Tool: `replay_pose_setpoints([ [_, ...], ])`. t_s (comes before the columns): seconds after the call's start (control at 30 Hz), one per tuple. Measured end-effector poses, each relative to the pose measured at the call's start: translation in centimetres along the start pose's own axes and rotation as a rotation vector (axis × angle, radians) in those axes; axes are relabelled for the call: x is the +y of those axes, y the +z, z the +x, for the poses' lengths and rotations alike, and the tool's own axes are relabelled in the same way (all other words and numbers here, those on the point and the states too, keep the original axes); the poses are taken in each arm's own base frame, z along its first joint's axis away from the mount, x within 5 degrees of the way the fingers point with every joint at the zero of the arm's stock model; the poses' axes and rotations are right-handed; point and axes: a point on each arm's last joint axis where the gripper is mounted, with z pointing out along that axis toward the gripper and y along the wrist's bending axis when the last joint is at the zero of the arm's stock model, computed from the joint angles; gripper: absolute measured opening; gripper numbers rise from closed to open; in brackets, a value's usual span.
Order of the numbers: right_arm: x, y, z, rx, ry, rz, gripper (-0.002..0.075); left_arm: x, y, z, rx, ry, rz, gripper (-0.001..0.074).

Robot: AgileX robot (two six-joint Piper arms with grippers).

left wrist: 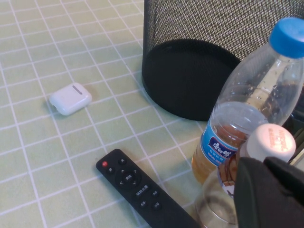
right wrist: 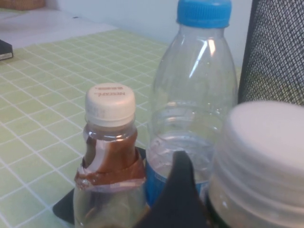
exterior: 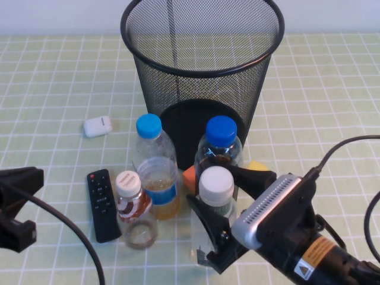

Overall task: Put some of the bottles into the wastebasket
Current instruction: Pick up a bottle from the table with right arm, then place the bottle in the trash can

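Note:
The black mesh wastebasket (exterior: 202,71) stands at the back middle. In front of it stand two blue-capped bottles, one holding yellow liquid (exterior: 155,169) and one behind (exterior: 220,142). A short white-capped bottle with a red-brown label (exterior: 133,208) stands front left. My right gripper (exterior: 228,199) is shut on the tall white-capped bottle (exterior: 215,190), one finger across its front and one behind. In the right wrist view a finger (right wrist: 178,190) lies against that bottle (right wrist: 266,156). My left gripper (exterior: 24,205) is shut and empty at the left edge, apart from the bottles.
A black remote (exterior: 103,205) lies left of the short bottle. A white earbud case (exterior: 97,126) lies further back left. Something orange (exterior: 190,176) and something yellow (exterior: 258,165) sit between the bottles and the wastebasket's base. The cloth is green-checked.

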Motion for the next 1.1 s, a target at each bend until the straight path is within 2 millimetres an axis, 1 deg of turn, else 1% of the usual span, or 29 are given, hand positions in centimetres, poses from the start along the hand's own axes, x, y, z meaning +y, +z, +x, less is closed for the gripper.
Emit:
replay_pose_setpoints([
  [0.2,0.1,0.6,0.2,-0.008,0.003,0.003,0.0509,0.0,0.0,0.0,0.000,0.004,0.000,-0.0006],
  [0.23,0.1,0.6,0.1,-0.012,0.004,0.004,0.0493,0.0,0.0,0.0,0.000,0.004,0.000,-0.0006],
  [0.27,0.1,0.6,0.1,-0.014,0.005,0.005,0.0458,0.0,0.0,0.0,0.000,0.004,0.000,-0.0006],
  [0.3,0.1,0.6,0.0,-0.018,0.005,0.006,0.0406,0.0,0.0,0.0,0.000,0.004,0.000,-0.0006],
  [0.47,0.1,0.6,0.0,-0.016,0.011,0.005,0.0074,0.0,0.0,0.0,0.000,0.004,0.000,-0.0006],
  [0.5,0.1,0.5,-0.2,-0.019,0.013,0.004,0.0029,0.0,0.0,0.0,0.002,0.004,0.001,-0.0006],
  [0.53,0.0,0.4,-0.5,-0.021,0.018,0.001,-0.0009,0.0,0.0,0.0,0.002,0.004,0.001,-0.0006],
  [0.6,0.0,0.0,-1.2,-0.017,0.041,-0.009,-0.0003,0.0,0.0,0.0,0.002,0.003,0.003,-0.0006],
  [0.7,-0.2,-0.8,-2.8,0.024,0.077,-0.029,-0.0003,-0.1,0.0,0.0,0.000,-0.003,0.006,-0.0006],
  [0.77,-0.3,-1.3,-4.3,0.080,0.123,-0.039,-0.0003,-0.1,0.0,0.0,0.001,-0.003,0.007,-0.0006],
  [0.83,-0.4,-1.7,-6.6,0.119,0.147,-0.060,-0.0003,-0.1,0.0,0.0,0.001,-0.001,0.007,-0.0006],
  [0.93,-0.4,-2.2,-10.1,0.157,0.137,-0.107,-0.0003,-0.1,0.0,0.0,0.001,-0.002,0.008,-0.0006],
  [1.03,-0.4,-2.2,-13.6,0.137,0.120,-0.148,-0.0003,-0.1,0.0,0.0,0.003,-0.002,0.010,-0.0006],
  [1.1,-0.4,-2.0,-15.8,0.091,0.094,-0.159,-0.0003,-0.1,0.0,0.0,0.005,-0.004,0.014,-0.0006],
])
